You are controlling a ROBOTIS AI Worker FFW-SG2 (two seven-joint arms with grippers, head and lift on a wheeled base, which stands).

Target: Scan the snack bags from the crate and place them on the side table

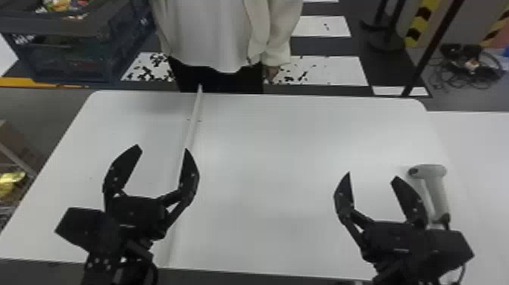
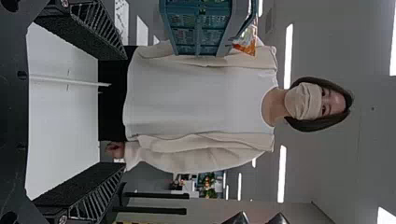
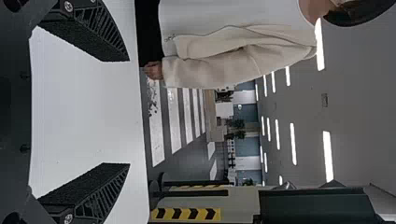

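Left gripper [image 1: 163,148]: I am holding it over the left part of the white table [image 1: 265,151], its fingers standing wide apart.
Right gripper [image 1: 372,175]: I am holding it over the right part, fingers also spread.
Scanner [image 1: 437,189]: resting on the table, just beside my right gripper.
Crate [image 1: 72,57]: sitting beyond the table's far left corner, snack bags [image 1: 64,5] showing inside.

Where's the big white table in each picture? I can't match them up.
Head view: the white table stretches across the middle, beneath both grippers.
Left wrist view: beyond and between the left gripper's open fingers.
Right wrist view: likewise, for the right gripper.
Shared landmark: the striped floor past the table's far edge.
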